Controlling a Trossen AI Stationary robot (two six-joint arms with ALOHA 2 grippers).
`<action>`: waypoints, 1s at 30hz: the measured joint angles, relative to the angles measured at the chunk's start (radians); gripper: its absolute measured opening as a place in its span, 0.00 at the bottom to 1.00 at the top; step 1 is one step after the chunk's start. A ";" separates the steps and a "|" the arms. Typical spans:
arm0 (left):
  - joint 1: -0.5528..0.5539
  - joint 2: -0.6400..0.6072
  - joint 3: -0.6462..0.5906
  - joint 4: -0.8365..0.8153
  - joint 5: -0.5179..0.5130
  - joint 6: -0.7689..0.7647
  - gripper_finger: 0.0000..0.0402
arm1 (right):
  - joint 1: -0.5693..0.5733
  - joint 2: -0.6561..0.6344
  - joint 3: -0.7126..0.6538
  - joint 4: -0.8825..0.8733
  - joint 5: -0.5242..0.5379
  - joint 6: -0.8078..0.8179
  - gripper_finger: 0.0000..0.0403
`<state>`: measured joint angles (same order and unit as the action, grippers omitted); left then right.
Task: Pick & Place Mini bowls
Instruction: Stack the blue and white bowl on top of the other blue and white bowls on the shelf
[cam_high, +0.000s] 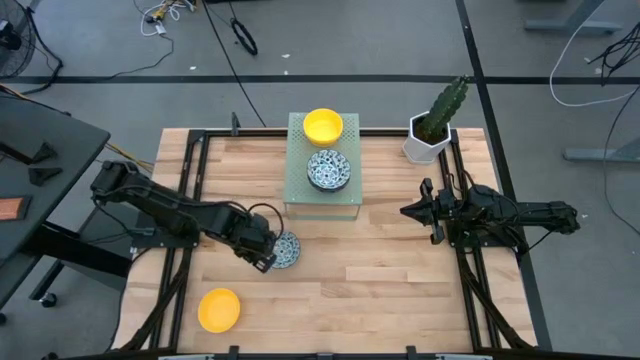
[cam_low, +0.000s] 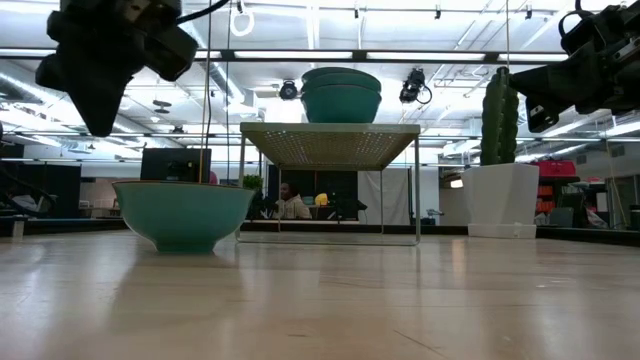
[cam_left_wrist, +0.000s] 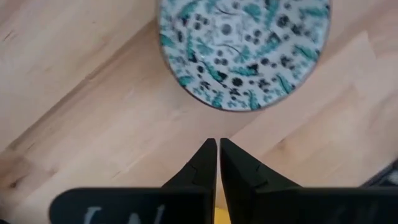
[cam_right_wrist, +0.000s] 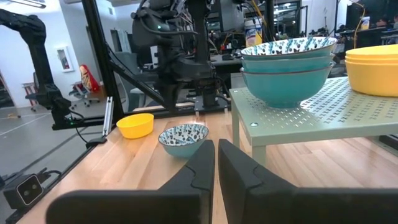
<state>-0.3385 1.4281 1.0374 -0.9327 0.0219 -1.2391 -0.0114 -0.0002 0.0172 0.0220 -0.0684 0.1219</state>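
Note:
One blue-patterned mini bowl (cam_high: 286, 248) (cam_left_wrist: 242, 53) stands upright on the wooden table. My left gripper (cam_high: 267, 262) (cam_left_wrist: 217, 150) hangs shut just beside it on its near-left side, pointing down, above the table and clear of the rim. A yellow mini bowl (cam_high: 218, 309) (cam_right_wrist: 135, 124) rests on the table near the front left. A stack of patterned bowls (cam_high: 328, 169) (cam_right_wrist: 286, 62) and yellow bowls (cam_high: 323, 126) (cam_right_wrist: 373, 68) sit on the green perforated stand (cam_high: 300, 196). My right gripper (cam_high: 405, 211) (cam_right_wrist: 216, 152) waits shut at the right, held level.
A white pot with a cactus (cam_high: 432, 132) stands at the far right corner. The stand (cam_low: 330, 130) rests on thin legs at the table's far middle. Bare wood (cam_high: 380, 290) stretches across the near middle and right. Black frame rails (cam_high: 185, 200) run along the table's sides.

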 joint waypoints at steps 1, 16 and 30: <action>-0.005 0.000 0.000 0.005 0.000 0.025 0.06 | 0.000 0.000 0.000 0.000 0.000 0.000 0.07; -0.031 0.000 0.000 0.145 -0.004 0.914 0.22 | 0.000 0.000 0.000 0.000 0.000 0.000 0.07; -0.031 0.000 0.000 0.143 0.034 1.470 0.41 | 0.000 0.000 0.000 0.000 0.000 0.000 0.07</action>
<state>-0.3698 1.4281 1.0374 -0.7898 0.0561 0.2309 -0.0113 -0.0002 0.0170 0.0219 -0.0683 0.1219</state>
